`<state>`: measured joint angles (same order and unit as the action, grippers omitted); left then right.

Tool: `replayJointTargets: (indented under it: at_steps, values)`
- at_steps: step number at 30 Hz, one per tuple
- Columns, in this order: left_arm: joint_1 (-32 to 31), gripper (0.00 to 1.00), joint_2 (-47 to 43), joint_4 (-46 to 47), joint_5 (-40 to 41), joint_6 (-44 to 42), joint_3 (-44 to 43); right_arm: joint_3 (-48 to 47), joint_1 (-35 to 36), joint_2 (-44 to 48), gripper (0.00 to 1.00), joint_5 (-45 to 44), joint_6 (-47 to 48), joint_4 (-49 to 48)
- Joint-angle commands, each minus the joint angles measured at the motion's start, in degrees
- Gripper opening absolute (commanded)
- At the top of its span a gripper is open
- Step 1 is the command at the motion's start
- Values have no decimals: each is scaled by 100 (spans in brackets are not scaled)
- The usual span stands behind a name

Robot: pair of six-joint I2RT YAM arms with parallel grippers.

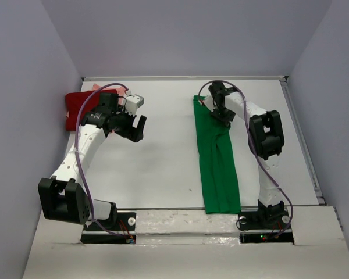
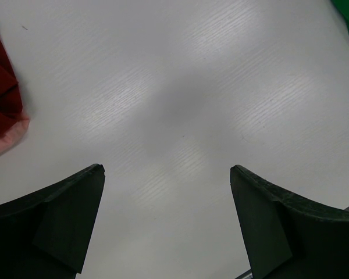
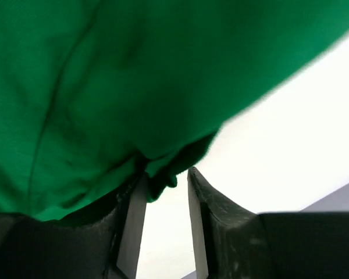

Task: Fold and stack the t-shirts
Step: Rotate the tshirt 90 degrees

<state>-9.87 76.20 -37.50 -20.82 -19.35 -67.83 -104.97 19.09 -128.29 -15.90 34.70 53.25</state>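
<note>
Green t-shirt [image 1: 218,157]: lies as a long folded strip right of centre on the table [image 1: 163,168], running far to near. Right gripper [image 3: 164,177]: sits at the strip's far end, jaws narrowly parted, a lip of green cloth at the tips without filling the gap. Left gripper [image 2: 167,170]: hovers wide apart over bare tabletop, just right of the dark red t-shirt [image 1: 80,110] at far left, itself resting on the salmon-pink t-shirt [image 2: 6,136].

High camera at the near edge facing down on the table [image 1: 163,168], left wrist low over it, right wrist tight against green shirt [image 3: 134,75], both shared overhead.
</note>
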Motion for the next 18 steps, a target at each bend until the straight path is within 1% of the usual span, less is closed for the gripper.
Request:
replayJointTargets:
  at_steps: [1, 3, 10, 18]
  values:
    - [38, 99, -132, 32, -133, 11, 95, -629, -151, 208, 43, 17, -7, 185]
    - [29, 99, -115, 41, -133, 11, 86, -937, -221, 182, 45, -18, 54, 212]
    - [38, 99, -88, 23, -107, 11, 68, -1868, -345, -108, 44, -10, 107, 291]
    - [55, 99, -18, 23, -89, 11, 60, -2238, -397, -583, 37, 166, 28, 221]
